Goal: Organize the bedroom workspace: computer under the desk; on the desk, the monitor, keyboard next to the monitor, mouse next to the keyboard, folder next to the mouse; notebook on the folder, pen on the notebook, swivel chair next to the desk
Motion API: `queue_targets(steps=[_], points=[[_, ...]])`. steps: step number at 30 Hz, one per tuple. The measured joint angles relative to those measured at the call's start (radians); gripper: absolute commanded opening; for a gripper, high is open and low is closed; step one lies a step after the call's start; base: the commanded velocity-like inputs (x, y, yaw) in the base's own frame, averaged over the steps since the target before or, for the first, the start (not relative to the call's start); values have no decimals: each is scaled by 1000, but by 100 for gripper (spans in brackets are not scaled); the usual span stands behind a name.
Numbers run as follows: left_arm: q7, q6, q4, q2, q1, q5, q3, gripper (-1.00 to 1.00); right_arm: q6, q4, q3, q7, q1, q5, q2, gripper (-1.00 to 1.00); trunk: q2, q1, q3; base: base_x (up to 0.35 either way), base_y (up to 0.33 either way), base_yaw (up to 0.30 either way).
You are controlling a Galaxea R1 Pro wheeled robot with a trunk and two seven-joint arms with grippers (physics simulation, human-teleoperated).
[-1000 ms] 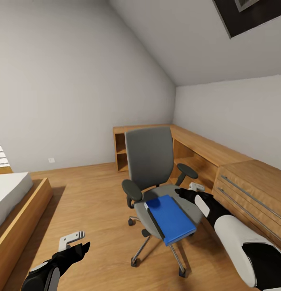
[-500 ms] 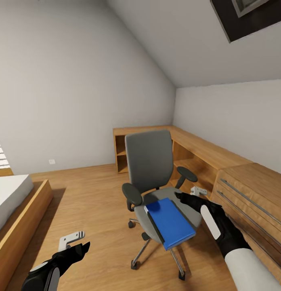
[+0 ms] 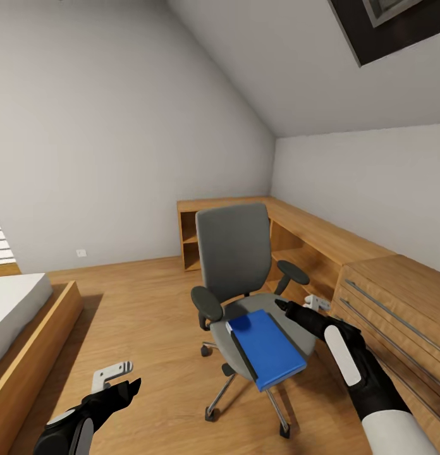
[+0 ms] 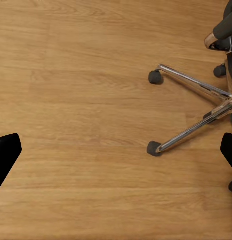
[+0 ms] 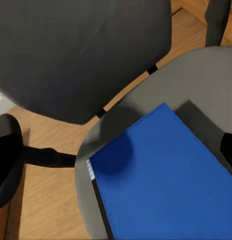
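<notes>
Head view first: I have the swivel chair (image 3: 242,284) near the middle of the frame, grey back upright, metal star base on the light wood floor (image 3: 150,303). The folder (image 3: 267,346) lies flat on its grey seat, bright blue with a dark edge toward the lower left, one corner overhanging the front of the seat. My right gripper (image 3: 302,308) hovers at the right edge of the seat, just beside the folder's far corner and not touching it; one dark finger and one pale finger show with a gap between them, so I read the fingers as spread with nothing between them. Behind the chair, low wooden cabinets (image 3: 346,253) run along the grey walls into the right side of the frame, and the wood-framed bed (image 3: 24,322) sits at the left edge.

My left gripper (image 3: 119,378) hangs low at the lower left of the frame, well apart from the chair, over bare floor. In the left wrist view its two dark fingertips (image 4: 7,155) sit at opposite edges of the picture, wide apart, holding nothing, with the chair's castors and metal spokes at the right.

In the right wrist view the folder (image 5: 161,180) covers the lower right, lying on the seat below the dark chair back.
</notes>
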Motion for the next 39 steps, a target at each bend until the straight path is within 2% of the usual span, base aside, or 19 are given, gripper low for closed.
queue_targets(steps=[1,2,6,10,11,17,24,33,39], points=[[-1,0,0,0,0,0,1,100,-1,-3,-4,0,3,-53,-1,100,0,0,0,0,0,0],[-1,0,0,0,0,0,1,100,-1,-3,-5,0,4,-68,-1,100,0,0,0,0,0,0],[-1,0,0,0,0,0,1,100,-2,-5,-7,0,7,-104,-2,100,0,0,0,0,0,0],[-1,0,0,0,0,0,2,100,-2,-5,-11,1,9,-120,-2,100,0,0,0,-41,22,-33],[-2,-1,0,0,0,0,8,100,-2,-4,-31,2,11,-129,-2,100,0,0,0,-189,106,-155],[-2,-1,0,0,0,1,28,100,-3,-3,-36,4,12,-132,-2,100,0,0,5,-252,149,-222],[-2,-1,-1,0,0,1,33,100,-4,-3,-38,4,12,-132,-2,100,0,1,7,-293,137,-215],[-2,-2,-2,0,0,1,38,100,-4,-2,-53,5,12,-133,-1,100,0,1,7,-317,44,-46],[-1,-1,-6,1,0,1,46,100,-4,-1,-55,6,12,-132,-1,100,0,0,7,-143,5,-6]])
